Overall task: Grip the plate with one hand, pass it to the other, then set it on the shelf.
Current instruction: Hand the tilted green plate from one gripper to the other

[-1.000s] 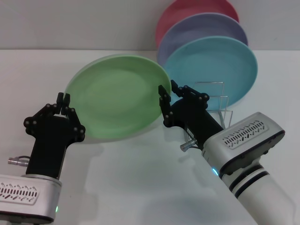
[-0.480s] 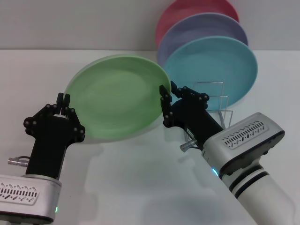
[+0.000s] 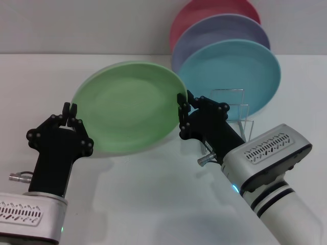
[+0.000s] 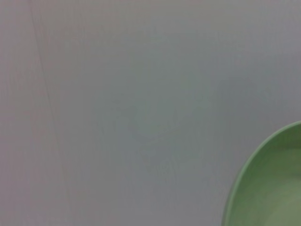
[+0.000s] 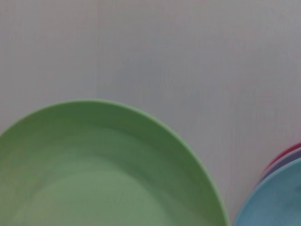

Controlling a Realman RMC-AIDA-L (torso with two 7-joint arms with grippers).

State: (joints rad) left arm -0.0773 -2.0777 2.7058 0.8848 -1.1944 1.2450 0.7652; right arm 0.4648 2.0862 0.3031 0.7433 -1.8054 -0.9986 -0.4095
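The light green plate (image 3: 127, 107) hangs tilted in the air above the white table, between my two grippers. My right gripper (image 3: 185, 102) is closing on its right rim. My left gripper (image 3: 70, 108) is at the plate's left rim with its fingers only slightly apart, and the rim sits just at the fingertips. The plate also shows in the left wrist view (image 4: 273, 188) and in the right wrist view (image 5: 94, 174). The wire shelf (image 3: 237, 109) stands just behind and to the right of my right gripper.
A turquoise-blue plate (image 3: 235, 71), a lavender plate (image 3: 219, 28) and a pink plate (image 3: 204, 10) stand upright in the shelf, one behind the other. The turquoise plate's edge shows in the right wrist view (image 5: 277, 202). The white table (image 3: 153, 204) stretches in front.
My right gripper and the green plate have shifted a little to the right, toward the shelf. My left gripper has stayed in place, and the rim is still between its fingertips.
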